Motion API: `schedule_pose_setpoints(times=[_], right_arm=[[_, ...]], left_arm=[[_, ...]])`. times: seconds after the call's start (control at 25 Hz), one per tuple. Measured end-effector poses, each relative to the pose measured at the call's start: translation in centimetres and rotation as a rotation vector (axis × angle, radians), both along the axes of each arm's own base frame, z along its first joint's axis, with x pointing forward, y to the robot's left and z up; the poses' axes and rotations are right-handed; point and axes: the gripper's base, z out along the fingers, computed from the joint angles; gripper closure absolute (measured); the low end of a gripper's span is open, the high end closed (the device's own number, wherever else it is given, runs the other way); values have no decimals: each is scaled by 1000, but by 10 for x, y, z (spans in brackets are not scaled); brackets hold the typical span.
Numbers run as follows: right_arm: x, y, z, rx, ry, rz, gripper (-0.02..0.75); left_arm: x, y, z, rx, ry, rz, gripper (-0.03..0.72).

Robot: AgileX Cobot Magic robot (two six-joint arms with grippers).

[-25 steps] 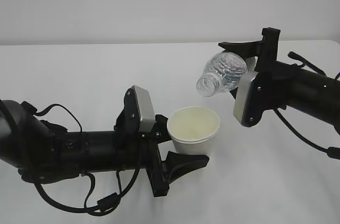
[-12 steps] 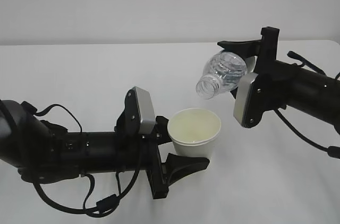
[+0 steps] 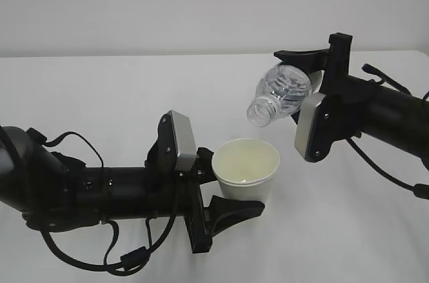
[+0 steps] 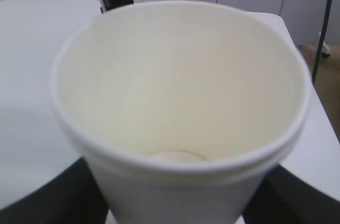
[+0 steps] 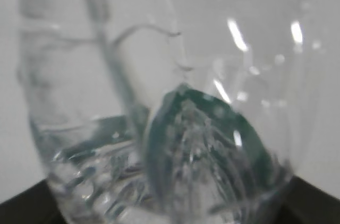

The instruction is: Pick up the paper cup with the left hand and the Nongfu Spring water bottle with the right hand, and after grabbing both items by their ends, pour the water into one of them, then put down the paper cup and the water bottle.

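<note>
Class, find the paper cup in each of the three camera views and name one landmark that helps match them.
Exterior view: paper cup low centre, held by the left gripper.
Left wrist view: the cup fills the frame, seen from above.
Right wrist view: not in it; only the bottle.
Shared landmark: the cup's rolled rim.

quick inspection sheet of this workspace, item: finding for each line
surface: white table, bare where visible
job's things: paper cup upright; water bottle tilted, uncapped mouth down-left above the cup; no stream visible
clutter: nothing seen
grippers: left gripper grips the cup's base; right gripper grips the bottle's far end
cables: black loops under the left arm; one beside the right arm
surroundings: plain pale wall
</note>
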Motion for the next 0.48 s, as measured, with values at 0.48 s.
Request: schedule_pose_setpoints(times=[0.48], right_arm=[[0, 0, 0, -17, -19, 3, 247]], left_arm=[[-1, 0, 0, 4, -3, -16, 208]])
